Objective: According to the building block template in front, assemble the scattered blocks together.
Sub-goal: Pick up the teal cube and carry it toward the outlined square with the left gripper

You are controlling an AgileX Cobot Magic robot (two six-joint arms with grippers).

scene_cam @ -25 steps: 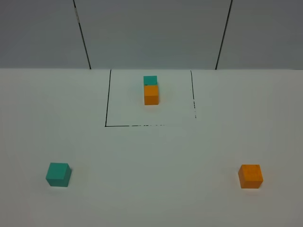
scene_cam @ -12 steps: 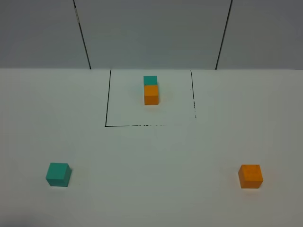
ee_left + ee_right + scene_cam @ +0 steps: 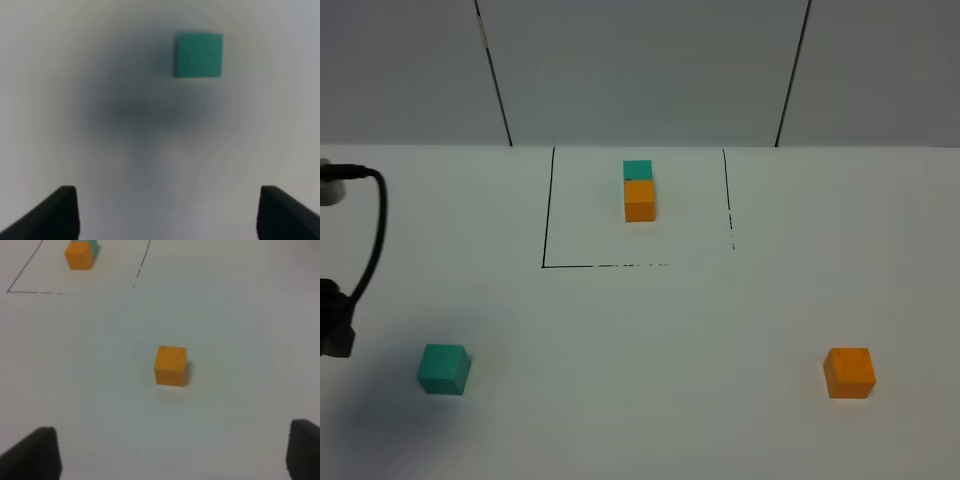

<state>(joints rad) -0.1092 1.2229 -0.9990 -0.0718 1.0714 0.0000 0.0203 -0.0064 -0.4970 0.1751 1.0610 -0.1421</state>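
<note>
The building block template [image 3: 639, 190] is a teal cube joined to an orange cube inside a thin black-lined rectangle at the far middle of the table. It also shows in the right wrist view as the template [image 3: 80, 254]. Of the scattered blocks, the teal cube [image 3: 444, 369] sits near left and the orange cube [image 3: 849, 372] near right, both free. My left gripper [image 3: 167, 215] hangs open above the table, with the teal cube [image 3: 198, 55] ahead of it and off to one side. My right gripper [image 3: 170, 452] is open, and the orange cube [image 3: 171, 365] lies ahead between its finger lines.
Part of the left arm with a black cable [image 3: 370, 230] shows at the left edge of the exterior view, casting a shadow around the teal cube. The white table [image 3: 650, 340] ends at a grey panelled wall [image 3: 640, 70] behind the template.
The left arm and its cable have come into the exterior view at the left edge, and a shadow now falls near the teal cube. No block has moved.
</note>
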